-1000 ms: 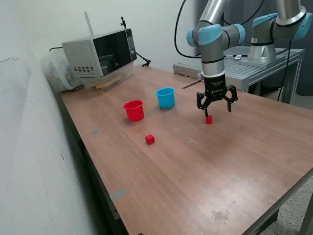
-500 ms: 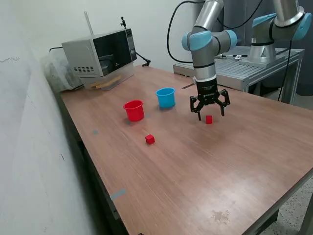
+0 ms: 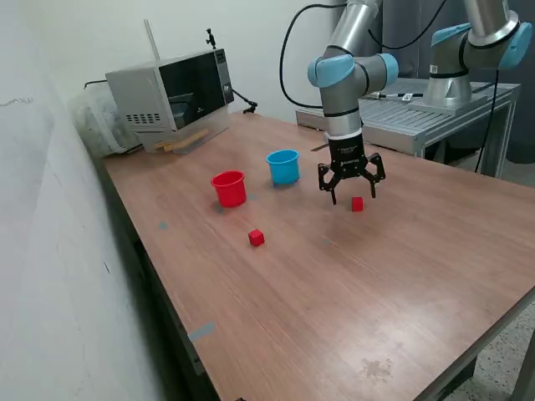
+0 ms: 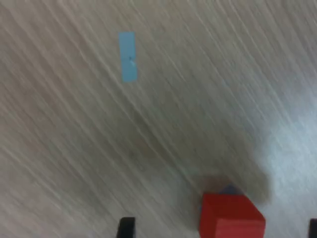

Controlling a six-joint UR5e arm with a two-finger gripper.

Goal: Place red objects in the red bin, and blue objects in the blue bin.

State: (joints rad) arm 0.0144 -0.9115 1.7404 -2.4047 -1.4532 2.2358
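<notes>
Two small red cubes lie on the wooden table: one [image 3: 357, 204] just below my gripper [image 3: 351, 196], the other [image 3: 256, 238] nearer the front. The gripper hangs open just above the table, fingers spread, holding nothing. The wrist view shows the near red cube [image 4: 231, 215] on the wood between the two dark fingertips [image 4: 126, 228]. The red cup [image 3: 229, 188] and the light blue cup [image 3: 283, 166] stand upright side by side behind the cubes. No blue cubes are in view.
A microwave [image 3: 171, 92] sits at the table's back corner on the exterior view's left. A second robot arm base [image 3: 456, 63] stands on a metal stand behind the table. A strip of blue tape [image 4: 128, 56] is stuck on the wood.
My gripper has moved toward the exterior view's left, from beside the red cube to above it, staying open. The cubes and cups have not moved.
</notes>
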